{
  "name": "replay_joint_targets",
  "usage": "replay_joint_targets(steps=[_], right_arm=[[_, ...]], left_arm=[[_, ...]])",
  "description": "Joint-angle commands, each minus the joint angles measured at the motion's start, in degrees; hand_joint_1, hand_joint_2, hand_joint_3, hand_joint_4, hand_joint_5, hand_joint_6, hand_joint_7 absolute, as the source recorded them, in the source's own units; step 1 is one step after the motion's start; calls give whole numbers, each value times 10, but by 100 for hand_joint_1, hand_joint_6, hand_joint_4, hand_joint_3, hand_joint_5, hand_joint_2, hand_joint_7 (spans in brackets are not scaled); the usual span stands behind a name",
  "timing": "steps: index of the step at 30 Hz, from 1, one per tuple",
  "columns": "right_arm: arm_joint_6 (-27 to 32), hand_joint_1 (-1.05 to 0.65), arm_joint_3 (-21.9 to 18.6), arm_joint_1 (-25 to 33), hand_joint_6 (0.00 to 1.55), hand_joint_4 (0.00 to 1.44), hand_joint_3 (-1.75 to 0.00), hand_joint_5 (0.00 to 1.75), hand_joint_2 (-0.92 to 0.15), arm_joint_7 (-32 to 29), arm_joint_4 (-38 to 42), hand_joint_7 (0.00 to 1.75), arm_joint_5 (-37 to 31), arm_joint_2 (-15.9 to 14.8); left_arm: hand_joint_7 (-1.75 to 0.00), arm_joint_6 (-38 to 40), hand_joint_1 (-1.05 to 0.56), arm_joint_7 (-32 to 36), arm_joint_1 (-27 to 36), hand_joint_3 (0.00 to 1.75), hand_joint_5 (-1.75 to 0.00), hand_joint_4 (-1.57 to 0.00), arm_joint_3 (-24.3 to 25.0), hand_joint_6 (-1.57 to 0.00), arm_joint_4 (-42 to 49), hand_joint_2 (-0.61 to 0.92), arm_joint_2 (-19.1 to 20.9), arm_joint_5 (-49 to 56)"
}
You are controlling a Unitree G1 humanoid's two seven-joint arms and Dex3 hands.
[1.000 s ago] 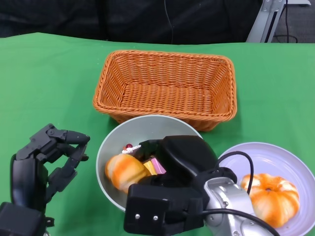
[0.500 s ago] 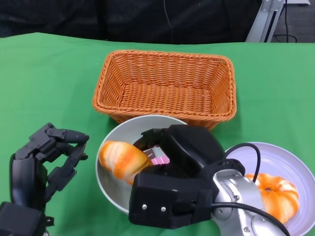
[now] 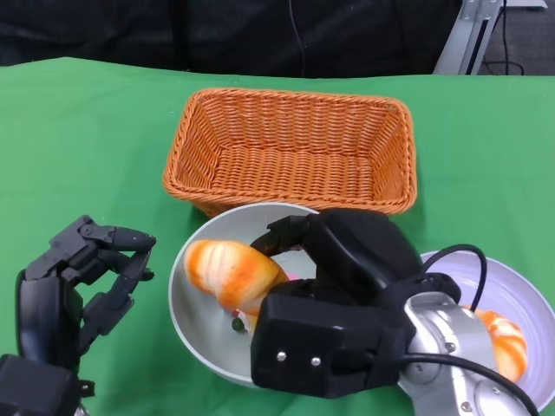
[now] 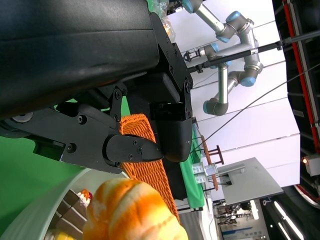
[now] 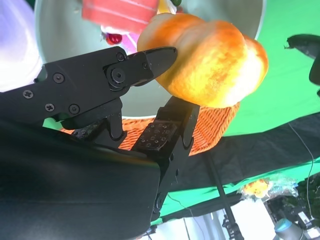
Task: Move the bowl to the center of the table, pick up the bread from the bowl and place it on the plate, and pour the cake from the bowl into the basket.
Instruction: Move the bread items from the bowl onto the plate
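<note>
The right hand (image 3: 325, 286) is grasping the glossy orange bread roll (image 3: 230, 273) above the grey round bowl (image 3: 195, 334), its long axis running crosswise beyond the fingers (image 5: 150, 62); the lilac plate (image 3: 520, 290) is lying to the right of them. The left hand (image 3: 74, 290) is hanging released, farther off.

The basket (image 3: 290, 152) is rough woven wicker. The table (image 3: 78, 139) wears matt green cloth. The bowl (image 3: 195, 308) looks smooth, dull grey; the plate (image 3: 520, 295) smooth, faintly glossy. The bread (image 3: 232, 273) has a shiny glazed crust. The right hand (image 3: 334, 303) is matt black plastic.
</note>
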Motion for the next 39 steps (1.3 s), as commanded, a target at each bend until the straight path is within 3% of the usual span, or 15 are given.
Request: replay_joint_targets(steps=[1, 3, 4, 5, 7, 13, 20, 22, 27, 32, 39], right_arm=[[0, -35, -18, 10, 113, 83, -4, 136, -92, 3, -21, 16, 13, -8], [-7, -34, -25, 13, 108, 76, -5, 153, -92, 2, -25, 33, 20, -14], [-9, -33, -29, 14, 92, 73, -6, 162, -92, 0, -26, 68, 23, -17], [-10, -31, -31, 14, 85, 72, -6, 166, -92, 0, -27, 82, 24, -19], [-12, -28, -34, 14, 80, 72, -6, 171, -92, 2, -29, 93, 25, -26], [-25, -25, -51, 19, 88, 73, -9, 175, -92, 2, -40, 80, 40, -45], [-36, -26, -75, 30, 84, 76, -13, 175, -92, -7, -56, 98, 65, -53], [-35, -27, -88, 33, 72, 76, -14, 175, -92, -4, -71, 125, 78, -55], [-18, -27, -120, 41, 62, 78, -18, 175, -92, 14, -116, 148, 111, -54], [-25, -28, -160, 56, 60, 81, -19, 175, -92, 25, -159, 153, 145, -71], [4, -26, -196, 81, 63, 85, -20, 175, -92, 54, -224, 146, 159, -94]], left_arm=[[-105, -6, -19, 3, -3, 31, -141, -78, 5, -82, 5, 92, 11, -3], [-105, -6, -19, 4, -2, 30, -141, -78, 5, -82, 4, 92, 9, -3], [-105, -6, -19, 6, -2, 30, -141, -78, 5, -82, 3, 92, 9, -1], [-105, -5, -19, 7, -1, 30, -141, -78, 5, -82, 2, 92, 8, 0], [-105, -1, -19, 6, 0, 30, -141, -78, 5, -82, -1, 92, 8, -3], [-105, -6, -18, 2, -1, 30, -142, -78, 4, -82, 2, 92, 10, -4], [-104, -4, -17, -4, -1, 31, -141, -77, 3, -82, 1, 92, 11, -13], [-103, -5, -17, 0, -2, 31, -141, -77, 4, -83, 3, 92, 12, -10], [-103, -5, -18, 3, -2, 30, -140, -78, 5, -84, 4, 92, 12, -7], [-103, -4, -16, 1, -4, 30, -140, -78, 7, -84, 6, 92, 13, -10], [-103, -10, -18, -2, -6, 29, -140, -78, 8, -83, 13, 92, 19, -12]])
